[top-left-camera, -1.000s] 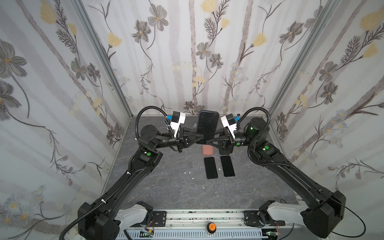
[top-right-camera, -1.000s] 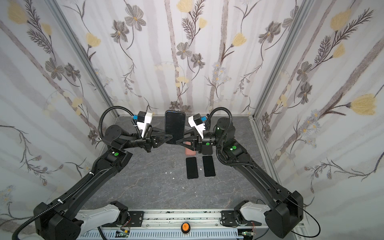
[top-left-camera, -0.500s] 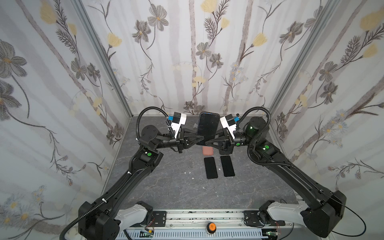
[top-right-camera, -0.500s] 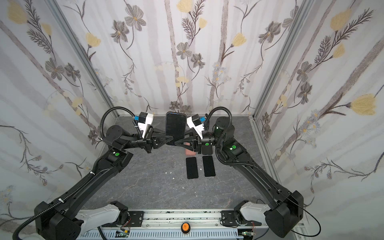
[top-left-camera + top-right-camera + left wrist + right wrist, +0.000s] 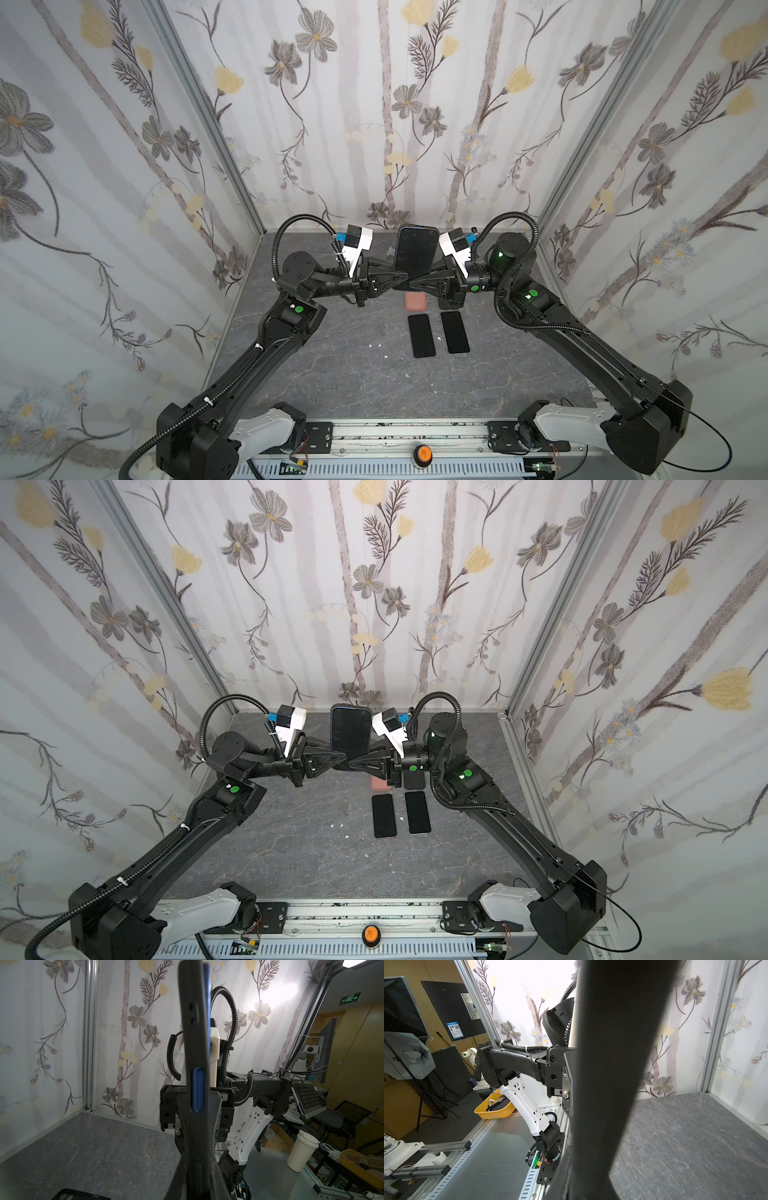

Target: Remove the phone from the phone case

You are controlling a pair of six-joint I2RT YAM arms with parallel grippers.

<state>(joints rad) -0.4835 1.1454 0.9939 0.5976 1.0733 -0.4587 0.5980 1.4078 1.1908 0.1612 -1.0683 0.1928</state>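
A phone in a dark phone case (image 5: 417, 253) (image 5: 350, 733) stands upright in the air above the back middle of the table, screen facing the top views. My left gripper (image 5: 400, 279) (image 5: 341, 757) is shut on its lower left edge. My right gripper (image 5: 414, 282) (image 5: 353, 762) is shut on the lower right edge, tip to tip with the left. In the left wrist view the case's dark side (image 5: 193, 1043) runs up from my left gripper (image 5: 197, 1153), with the phone's blue edge (image 5: 198, 1088) showing in it. The right wrist view shows the case (image 5: 612, 1043) edge-on, filling my right gripper (image 5: 591, 1157).
Two bare black phones (image 5: 422, 336) (image 5: 455, 332) lie side by side mid-table. Behind them lie a pink case (image 5: 415, 300) and a black case (image 5: 414, 779), under the grippers. Floral walls (image 5: 374, 124) close three sides.
My right gripper has stayed shut on the held phone's lower right edge. The left gripper and the phone have stayed in place.
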